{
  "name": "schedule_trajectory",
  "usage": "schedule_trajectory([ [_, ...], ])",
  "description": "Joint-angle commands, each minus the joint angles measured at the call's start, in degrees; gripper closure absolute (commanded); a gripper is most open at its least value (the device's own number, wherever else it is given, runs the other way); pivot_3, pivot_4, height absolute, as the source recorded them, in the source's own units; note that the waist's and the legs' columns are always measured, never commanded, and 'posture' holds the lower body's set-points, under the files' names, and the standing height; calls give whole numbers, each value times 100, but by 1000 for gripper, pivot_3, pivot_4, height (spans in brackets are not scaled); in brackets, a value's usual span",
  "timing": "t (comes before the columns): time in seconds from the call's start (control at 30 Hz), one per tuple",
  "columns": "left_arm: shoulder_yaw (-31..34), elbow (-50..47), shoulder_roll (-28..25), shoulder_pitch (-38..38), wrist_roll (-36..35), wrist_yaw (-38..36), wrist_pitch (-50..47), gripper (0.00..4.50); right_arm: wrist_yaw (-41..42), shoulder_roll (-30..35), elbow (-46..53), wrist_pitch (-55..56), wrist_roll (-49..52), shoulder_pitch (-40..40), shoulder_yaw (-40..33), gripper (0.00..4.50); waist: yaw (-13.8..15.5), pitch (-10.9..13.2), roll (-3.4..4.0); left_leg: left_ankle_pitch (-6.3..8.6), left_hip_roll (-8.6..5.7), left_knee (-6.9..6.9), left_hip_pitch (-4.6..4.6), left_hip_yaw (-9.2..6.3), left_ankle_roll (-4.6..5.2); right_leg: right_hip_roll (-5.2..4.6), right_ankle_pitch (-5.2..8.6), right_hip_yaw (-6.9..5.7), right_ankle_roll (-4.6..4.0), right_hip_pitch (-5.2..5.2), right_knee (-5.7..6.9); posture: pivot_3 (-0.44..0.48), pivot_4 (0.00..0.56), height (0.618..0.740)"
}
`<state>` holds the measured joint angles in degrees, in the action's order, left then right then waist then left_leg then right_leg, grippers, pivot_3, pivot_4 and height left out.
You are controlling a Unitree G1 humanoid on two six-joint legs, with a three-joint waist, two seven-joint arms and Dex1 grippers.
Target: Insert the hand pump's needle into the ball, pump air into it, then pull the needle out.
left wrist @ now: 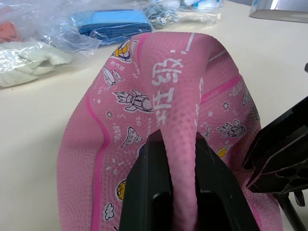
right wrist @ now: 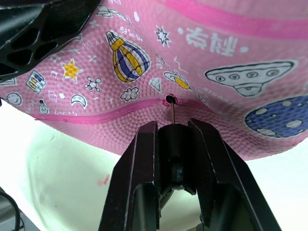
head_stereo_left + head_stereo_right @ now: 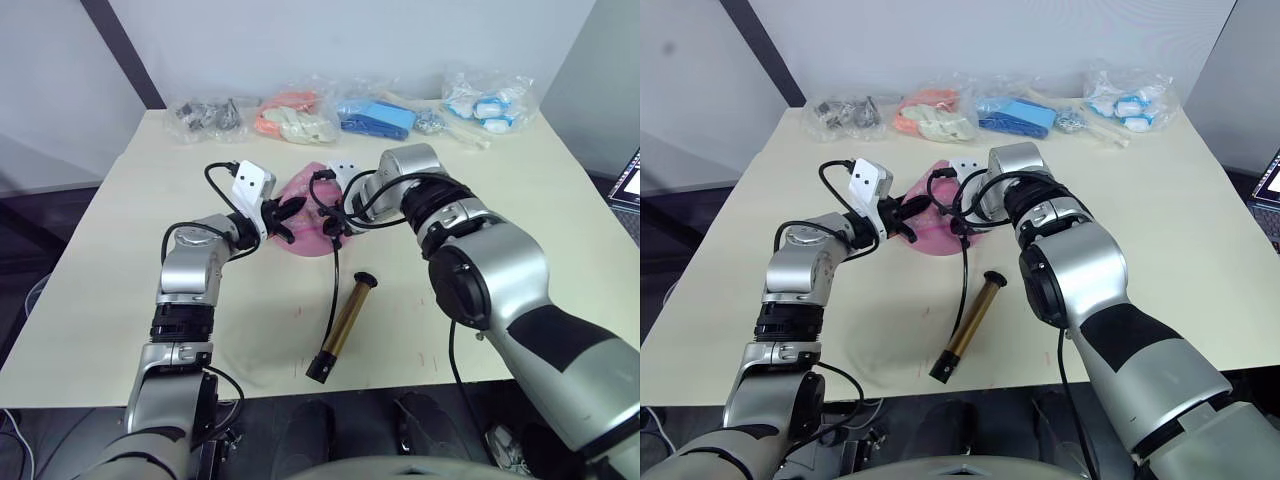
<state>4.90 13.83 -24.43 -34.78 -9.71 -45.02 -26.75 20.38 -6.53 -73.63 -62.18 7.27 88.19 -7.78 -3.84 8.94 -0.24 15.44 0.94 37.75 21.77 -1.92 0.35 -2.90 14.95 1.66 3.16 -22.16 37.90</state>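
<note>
Pink rubber, saggy and folded, the ball (image 3: pixel 308 222) lies in the middle of the cream tabletop (image 3: pixel 520 200) between the two arms. The left tool (image 1: pixel 179 190) pinches a raised fold of the ball's skin between its two black fingers (image 1: pixel 144 192). The right tool (image 2: pixel 172 159) is pressed together on the black needle fitting at the end of the hand pump's hose, and the thin needle (image 2: pixel 171 109) reaches straight from that fitting to the small valve hole (image 2: pixel 169 100) on a darker pink seam line; its tip sits at the hole.

From the right tool the black hose (image 3: pixel 334 285) runs down across the tabletop to the hand pump (image 3: pixel 345 325), whose gold-bronze barrel lies flat near the front edge, well apart from the ball. Clear bags (image 3: pixel 300 115) of assorted items line the far edge of the tabletop.
</note>
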Motion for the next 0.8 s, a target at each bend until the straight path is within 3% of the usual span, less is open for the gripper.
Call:
schedule_trajectory([
  [0.03,-712,246,191,248,-9,-469,-139,4490,96,-79,364,180,104,42,-19,4112,4,0,0,0,-1,0,0,0,0,-1,0,0,0,0,0,0,150,738],
  [0.13,-719,246,210,258,3,-453,-123,4490,133,-61,399,180,76,0,21,4112,4,0,0,0,-2,0,1,0,0,-2,0,0,0,0,-1,0,150,738],
  [0.17,-715,249,211,257,6,-446,-120,4500,133,-50,414,179,67,-9,31,3312,4,0,0,0,-2,0,1,0,0,-3,0,1,0,0,0,0,150,738],
  [0.27,-707,281,200,256,20,-445,-89,4500,153,-32,450,190,56,-16,66,2584,22,2,3,0,-3,-1,1,-2,0,-3,0,-1,0,-1,0,0,150,738],
  [0.6,-695,485,193,163,75,-398,39,4500,646,191,775,-215,-4,10,446,2584,65,4,4,0,-13,-1,9,-6,0,-9,0,-2,0,-6,-2,0,150,738],
  [0.8,-684,529,206,141,97,-356,60,4500,1504,649,2123,-672,-19,-485,1324,2584,157,6,5,-1,-27,-1,40,-8,-1,-20,1,-4,2,-33,-6,0,150,738],
])
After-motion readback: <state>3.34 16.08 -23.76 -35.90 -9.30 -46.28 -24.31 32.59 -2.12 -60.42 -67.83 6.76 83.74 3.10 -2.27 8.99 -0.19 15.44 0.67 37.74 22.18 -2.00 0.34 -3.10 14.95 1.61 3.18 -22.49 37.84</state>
